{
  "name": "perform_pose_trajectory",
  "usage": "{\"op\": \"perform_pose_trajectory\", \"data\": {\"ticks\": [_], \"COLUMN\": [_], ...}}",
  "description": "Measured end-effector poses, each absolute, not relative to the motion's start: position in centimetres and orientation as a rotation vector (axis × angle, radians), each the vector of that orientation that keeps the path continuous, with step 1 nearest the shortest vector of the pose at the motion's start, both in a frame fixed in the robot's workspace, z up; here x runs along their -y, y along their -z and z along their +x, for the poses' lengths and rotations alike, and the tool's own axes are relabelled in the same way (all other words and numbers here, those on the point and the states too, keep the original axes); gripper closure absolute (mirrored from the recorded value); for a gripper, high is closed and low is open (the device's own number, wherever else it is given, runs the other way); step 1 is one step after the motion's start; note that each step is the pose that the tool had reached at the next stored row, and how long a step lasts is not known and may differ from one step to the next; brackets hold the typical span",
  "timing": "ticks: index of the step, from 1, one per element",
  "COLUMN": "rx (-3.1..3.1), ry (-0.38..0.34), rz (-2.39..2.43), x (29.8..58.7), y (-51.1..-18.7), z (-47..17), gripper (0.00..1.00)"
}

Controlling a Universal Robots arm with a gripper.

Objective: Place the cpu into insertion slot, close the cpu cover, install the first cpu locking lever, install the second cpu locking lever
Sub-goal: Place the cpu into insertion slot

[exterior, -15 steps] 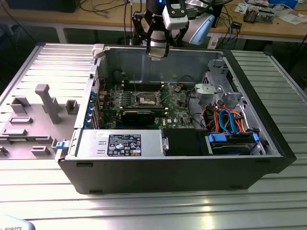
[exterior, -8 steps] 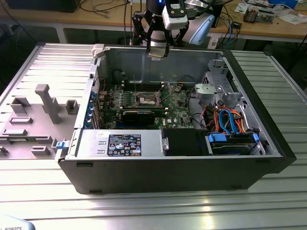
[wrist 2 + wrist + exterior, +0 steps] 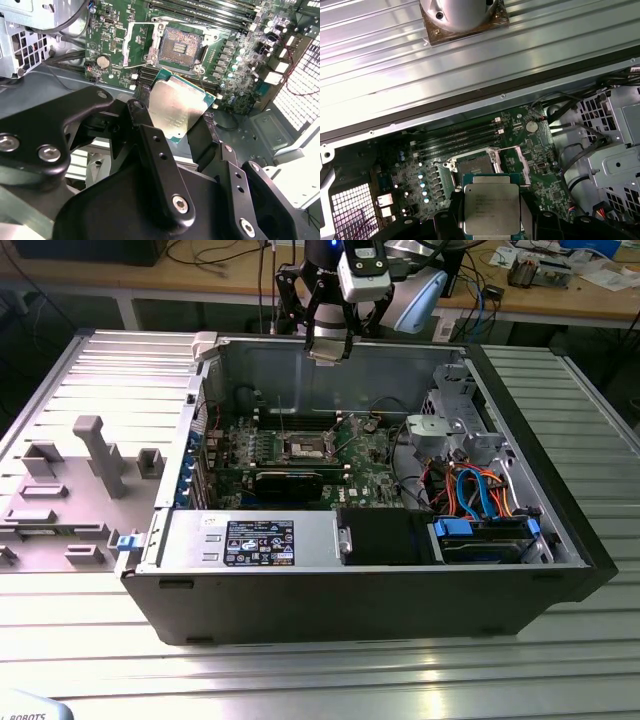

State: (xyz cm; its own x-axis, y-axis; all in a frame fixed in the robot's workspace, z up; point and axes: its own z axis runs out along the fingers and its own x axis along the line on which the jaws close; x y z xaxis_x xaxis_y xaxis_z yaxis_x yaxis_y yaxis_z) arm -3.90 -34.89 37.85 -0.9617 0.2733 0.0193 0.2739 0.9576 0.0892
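**Holding the chip above the open socket**

Your gripper [image 3: 176, 120] has its two black fingers [image 3: 150, 145] closed narrowly on the cpu [image 3: 175, 105], a small flat square chip with a dull silver-grey metal top and a thin green edge. The fingers press on two opposite sides of the chip. In both wrist views you see its metal face turned toward the camera, and it is lifted well clear of the board.

You can see the insertion slot [image 3: 180, 46], a square socket with a pale metal rim and a darker centre, bare on the green motherboard [image 3: 110, 35]. Nothing is seated in it. In the first wrist view the cpu [image 3: 491, 207] sits just on the near side of the slot [image 3: 475, 165], apart from it and not over its centre. The long black memory slots [image 3: 455, 137] run along the slot's far side.

The cpu cover [image 3: 127, 45], a thin silvery metal frame plate with a square window, appears to be swung open to one side of the socket. You cannot read its exact angle from these views.

In the exterior view your gripper [image 3: 328, 348] hangs high over the far wall of the open black and grey computer case [image 3: 350, 610]. The socket [image 3: 305, 447] lies well below it, behind the long black expansion card [image 3: 290, 480]. The case rests on a ribbed metal table [image 3: 300, 670].
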Motion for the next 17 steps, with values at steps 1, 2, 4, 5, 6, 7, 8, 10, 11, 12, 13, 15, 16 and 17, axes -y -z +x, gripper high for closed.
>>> {"op": "perform_pose_trajectory", "data": {"ticks": [1, 2, 4, 5, 6, 7, 8, 10, 11, 12, 13, 15, 16, 17], "rx": [3.101, 3.101, 3.1, 3.1, 3.099, 3.099, 3.099, 3.099, 3.098, 3.097, 3.097, 3.095, 3.095, 3.095], "ry": [0.143, 0.143, 0.143, 0.143, 0.143, 0.143, 0.143, 0.143, 0.143, 0.143, 0.143, 0.143, 0.143, 0.143], "rz": [-0.436, -0.438, -0.443, -0.446, -0.45, -0.453, -0.454, -0.458, -0.46, -0.468, -0.475, -0.485, -0.488, -0.49], "x": [34.89, 34.89, 34.89, 34.89, 34.89, 34.89, 34.89, 34.89, 34.9, 34.89, 34.9, 34.89, 34.89, 34.89], "y": [-37.85, -37.85, -37.85, -37.85, -37.85, -37.85, -37.85, -37.85, -37.85, -37.85, -37.85, -37.84, -37.84, -37.84], "z": [-3.9, -3.9, -3.9, -3.91, -3.91, -3.91, -3.91, -3.92, -3.92, -3.97, -4.01, -4.01, -4.01, -4.01], "gripper": [0.46, 0.46, 0.46, 0.46, 0.46, 0.46, 0.46, 0.46, 0.46, 0.46, 0.46, 0.46, 0.46, 0.46]}}
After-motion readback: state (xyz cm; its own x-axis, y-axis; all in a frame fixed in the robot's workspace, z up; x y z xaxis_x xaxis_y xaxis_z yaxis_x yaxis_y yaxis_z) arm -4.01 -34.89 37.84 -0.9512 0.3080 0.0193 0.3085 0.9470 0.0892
